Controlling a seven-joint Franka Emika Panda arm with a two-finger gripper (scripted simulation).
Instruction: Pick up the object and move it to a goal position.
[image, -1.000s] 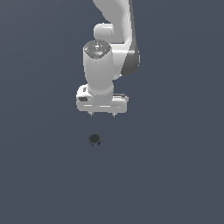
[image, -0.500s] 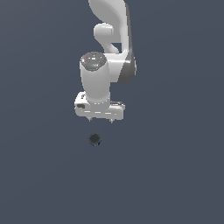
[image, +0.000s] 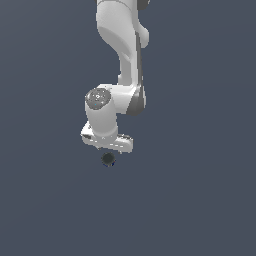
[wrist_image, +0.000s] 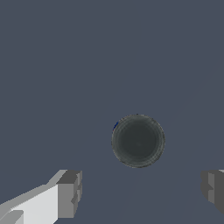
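The gripper hangs just above the puck, fingers spread wide and holding nothing. The puck lies on the grey surface, whose edges are out of view.

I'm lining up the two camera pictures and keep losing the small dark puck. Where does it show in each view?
Exterior view: the puck lies on the grey floor just below the white hand, a little left of the picture's middle.
Wrist view: the puck sits right of centre, ahead of the gap between the two grey fingertips.
Shared landmark: the hand itself, open above the puck.
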